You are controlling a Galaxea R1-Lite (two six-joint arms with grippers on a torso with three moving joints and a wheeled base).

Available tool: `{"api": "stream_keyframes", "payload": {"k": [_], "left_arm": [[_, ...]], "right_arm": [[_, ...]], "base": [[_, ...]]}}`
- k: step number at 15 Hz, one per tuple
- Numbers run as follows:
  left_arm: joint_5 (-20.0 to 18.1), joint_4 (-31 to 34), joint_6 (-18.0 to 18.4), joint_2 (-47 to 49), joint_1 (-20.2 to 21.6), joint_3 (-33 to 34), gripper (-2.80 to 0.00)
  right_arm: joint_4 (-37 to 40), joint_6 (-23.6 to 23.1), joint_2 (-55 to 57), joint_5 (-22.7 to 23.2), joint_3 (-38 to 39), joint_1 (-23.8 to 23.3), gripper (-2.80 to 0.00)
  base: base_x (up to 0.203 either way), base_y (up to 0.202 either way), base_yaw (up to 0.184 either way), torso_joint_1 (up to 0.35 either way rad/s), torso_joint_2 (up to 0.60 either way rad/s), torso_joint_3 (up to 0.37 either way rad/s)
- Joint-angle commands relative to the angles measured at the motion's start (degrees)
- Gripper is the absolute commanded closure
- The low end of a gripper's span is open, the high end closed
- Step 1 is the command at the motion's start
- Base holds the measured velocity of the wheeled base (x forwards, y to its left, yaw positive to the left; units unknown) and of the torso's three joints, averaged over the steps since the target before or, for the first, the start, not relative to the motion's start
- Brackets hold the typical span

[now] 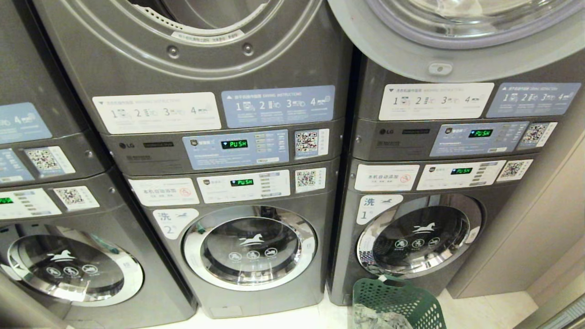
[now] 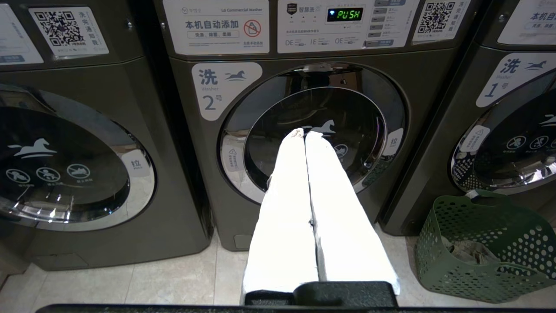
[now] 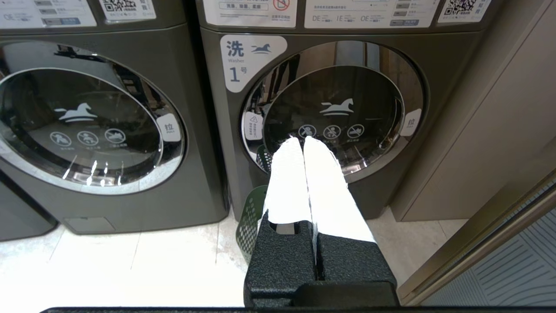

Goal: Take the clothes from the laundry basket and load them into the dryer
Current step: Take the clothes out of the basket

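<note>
The green laundry basket (image 1: 397, 297) stands on the floor in front of the washer marked 1, and it also shows in the left wrist view (image 2: 486, 248). Grey-blue clothes (image 1: 374, 317) lie crumpled inside it (image 2: 469, 252). The dryer (image 1: 205, 59) tops the stack marked 2; its drum mouth shows at the upper edge. A round grey door (image 1: 438, 59) hangs swung open before the right stack. My left gripper (image 2: 302, 132) is shut and empty, facing washer 2. My right gripper (image 3: 302, 139) is shut and empty, facing washer 1. Neither arm shows in the head view.
Washer 2 (image 1: 249, 249) and washer 1 (image 1: 418, 240) have their chrome-ringed doors shut. A third stack (image 1: 68, 269) stands at the left. A beige panel (image 1: 539, 228) closes off the right side. Pale tiles (image 2: 173, 278) run along the machines' feet.
</note>
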Motion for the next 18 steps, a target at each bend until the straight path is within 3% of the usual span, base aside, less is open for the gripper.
{"api": "stream_keyframes", "payload": {"k": [1,18], "left_arm": [[-0.04,0.00,0.00,-0.02,-0.04,0.00,0.00],[0.04,-0.01,0.00,-0.02,-0.03,0.00,0.00]], "right_arm": [[0.03,-0.05,0.09,0.02,0.04,0.01,0.00],[0.10,-0.05,0.09,0.02,-0.05,0.01,0.00]], "base": [[0.000,0.000,0.000,-0.141,0.31,0.166],[0.000,0.000,0.000,-0.153,0.33,0.181]]}}
